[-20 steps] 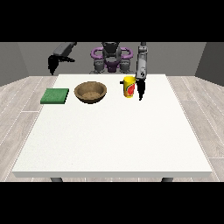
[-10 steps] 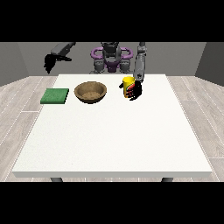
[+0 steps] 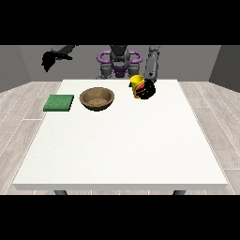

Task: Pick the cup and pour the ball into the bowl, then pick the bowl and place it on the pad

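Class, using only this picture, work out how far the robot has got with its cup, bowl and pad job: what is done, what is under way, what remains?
Done: the robot hand at the view's right has closed round the yellow cup. Under way: carrying the cup, which sits right of the bowl, not over it. Left: pouring the ball, then moving the bowl onto the green pad, which lies bare beside it.

One cup (image 3: 137, 84), one bowl (image 3: 97, 98), one pad (image 3: 59, 102) — two robot hands (image 3: 146, 89).
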